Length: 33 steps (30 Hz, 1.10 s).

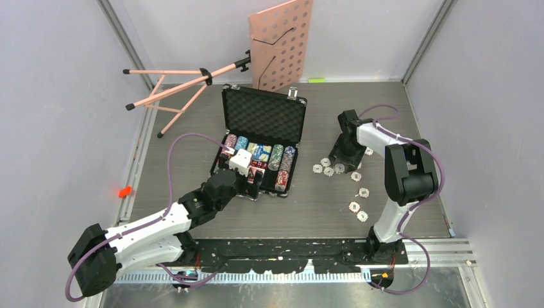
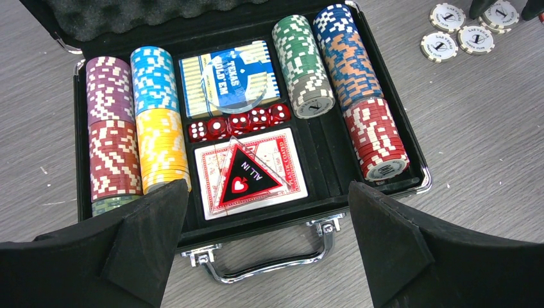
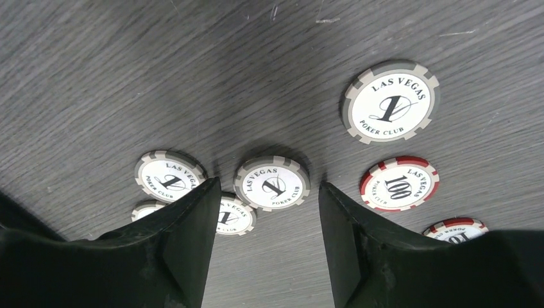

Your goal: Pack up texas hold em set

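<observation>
Right wrist view: right gripper (image 3: 267, 192) spread over a grey chip (image 3: 272, 185), not pinching it.
Left gripper (image 2: 267, 189): spread wide, hovering at the front of the open case (image 2: 324, 141).
Risk: the flat chip may slip out when gripped; neighbour chips (image 3: 170, 179) lie close and could be pushed.

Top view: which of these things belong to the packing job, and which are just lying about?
Job: black case, stacked chips, card decks, red dice, loose chips.
Lying about: pink music stand, small orange object, green strip.
</observation>
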{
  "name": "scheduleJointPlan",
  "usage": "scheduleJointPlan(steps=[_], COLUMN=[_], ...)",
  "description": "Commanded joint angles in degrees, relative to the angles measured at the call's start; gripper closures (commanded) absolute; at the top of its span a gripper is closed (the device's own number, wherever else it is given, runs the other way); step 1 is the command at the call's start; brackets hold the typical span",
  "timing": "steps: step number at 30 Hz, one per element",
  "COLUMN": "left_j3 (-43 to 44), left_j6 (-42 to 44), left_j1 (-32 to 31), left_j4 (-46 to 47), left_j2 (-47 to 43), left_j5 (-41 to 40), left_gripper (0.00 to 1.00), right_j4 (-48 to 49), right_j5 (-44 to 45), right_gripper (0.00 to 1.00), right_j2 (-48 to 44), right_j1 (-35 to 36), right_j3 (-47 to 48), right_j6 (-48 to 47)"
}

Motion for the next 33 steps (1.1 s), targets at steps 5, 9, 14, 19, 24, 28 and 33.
scheduleJointPlan(steps=[5,9,14,19,24,28,33], left_j3=[-0.01,-0.01,-0.01,0.08,-0.07,-0.01,-0.05], left_j6=[0.46,0.46,0.57,0.63,0.55,0.55,0.55], left_j1=[0.23,0.23,0.23,0.23,0.23,0.23,0.23], left_j4=[3.29,3.29,3.12,3.12,3.37,3.34,3.47], left_j2=[-0.40,-0.40,-0.56,-0.35,-0.19,-0.02,-0.24], left_j5=[-0.24,-0.10,-0.32,-0.29,0.00,0.19,0.38], left_gripper=[0.01,0.01,0.01,0.01,0.01,0.01,0.01], right_j4=[0.80,0.69,-0.04,0.55,-0.45,-2.76,-4.13], right_j5=[1.17,2.77,4.40,3.55,1.77,2.13,2.41], right_gripper=[0.36,0.39,0.43,0.47,0.53,0.59,0.64], right_j2=[0.24,1.10,2.83,3.12,2.27,-0.35,-4.21], right_j1=[-0.13,-0.13,0.03,0.19,0.22,0.22,0.19], right_j3=[-1.15,-1.32,-1.35,-2.46,-2.37,-3.64,-5.38], right_j6=[0.31,0.12,-0.86,-1.03,-1.95,-3.69,-4.49])
